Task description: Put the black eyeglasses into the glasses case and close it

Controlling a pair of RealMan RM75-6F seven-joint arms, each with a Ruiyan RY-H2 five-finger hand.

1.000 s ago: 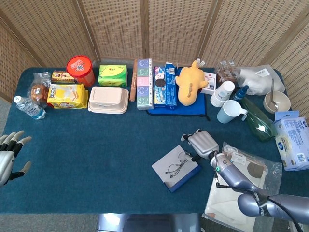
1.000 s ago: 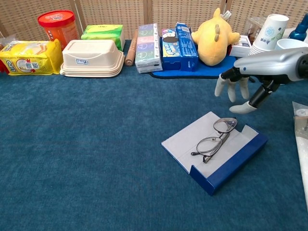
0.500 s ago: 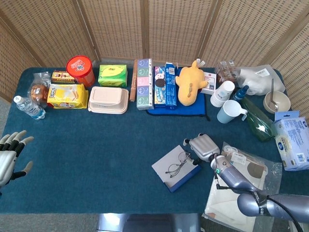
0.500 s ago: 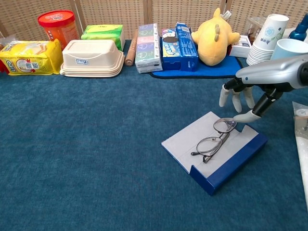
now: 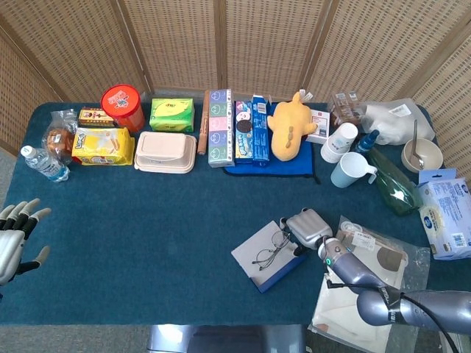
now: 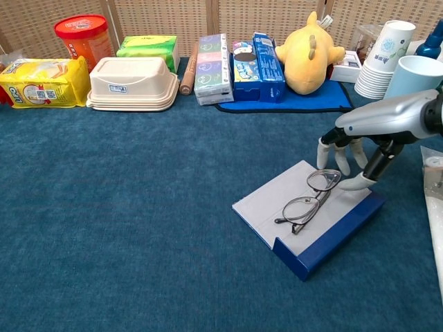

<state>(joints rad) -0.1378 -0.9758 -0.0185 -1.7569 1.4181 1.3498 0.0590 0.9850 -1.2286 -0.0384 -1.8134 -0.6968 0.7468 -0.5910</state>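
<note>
The black eyeglasses (image 6: pixel 309 196) (image 5: pixel 271 248) lie folded on the grey inside of the open glasses case (image 6: pixel 277 214) (image 5: pixel 254 265), a flat blue case near the table's front. My right hand (image 6: pixel 347 158) (image 5: pixel 307 227) hovers low over the case's far right corner, fingers spread and pointing down, thumb tip close to the right lens. It holds nothing. My left hand (image 5: pixel 15 237) shows at the far left edge of the head view, fingers apart and empty, far from the case.
A row of goods lines the back: red canister (image 6: pixel 83 36), yellow packet (image 6: pixel 38 81), beige lunch box (image 6: pixel 131 83), boxes (image 6: pixel 213 68), yellow plush toy (image 6: pixel 308 54), cups (image 6: pixel 387 48). A plastic bag with paper (image 5: pixel 364 283) lies right of the case.
My right hand has come down and toward the case, from above the far edge to just over its right corner beside the glasses. The left hand has barely shifted.
</note>
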